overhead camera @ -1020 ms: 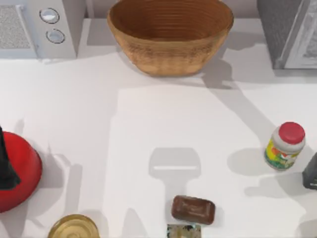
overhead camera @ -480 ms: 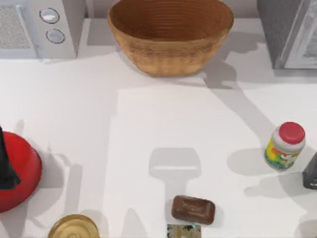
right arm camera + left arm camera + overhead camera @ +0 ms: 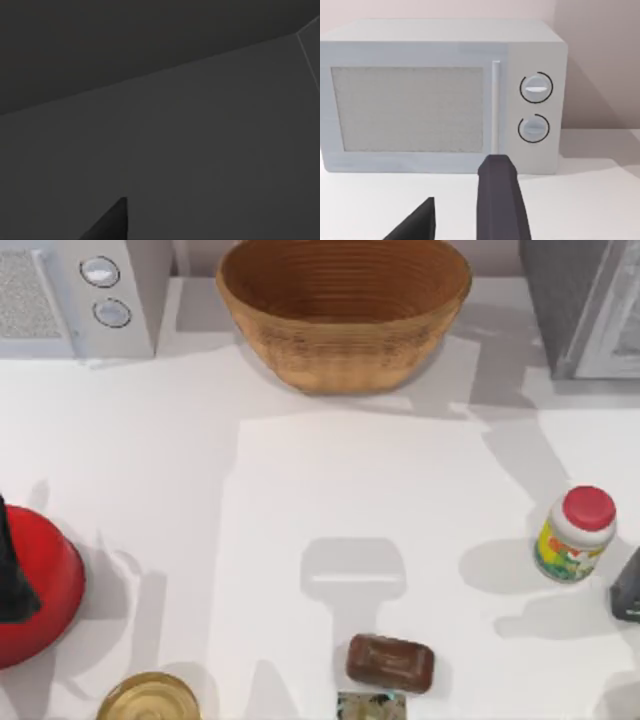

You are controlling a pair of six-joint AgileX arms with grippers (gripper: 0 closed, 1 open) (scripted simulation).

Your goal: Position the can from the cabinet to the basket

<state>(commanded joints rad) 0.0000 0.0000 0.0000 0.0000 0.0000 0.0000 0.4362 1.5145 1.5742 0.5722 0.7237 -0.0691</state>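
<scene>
Your white bench point(image 3: 330, 500) carries the empty tan woven wicker basket point(image 3: 345, 315) at its far edge and the speckled grey cabinet point(image 3: 575, 305) at the far right corner; no can delivered yet; left gripper point(image 3: 470, 210) sits open, empty, facing the white microwave point(image 3: 440, 97); right wrist view is dark, so I cannot tell the right gripper's state

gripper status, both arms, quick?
Left gripper: open, holding nothing, facing the white appliance.
Right gripper: its wrist view is dark; state cannot be told.

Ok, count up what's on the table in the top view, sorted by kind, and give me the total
Appliances and units: 2, the white microwave and the grey cabinet
Wicker basket: 1
Red-lidded jar: 1
Gold-topped can: 1
Red bowl-shaped thing, left edge: 1
Brown bar: 1
Patterned item, cut off at the near edge: 1
Total: 8
</scene>
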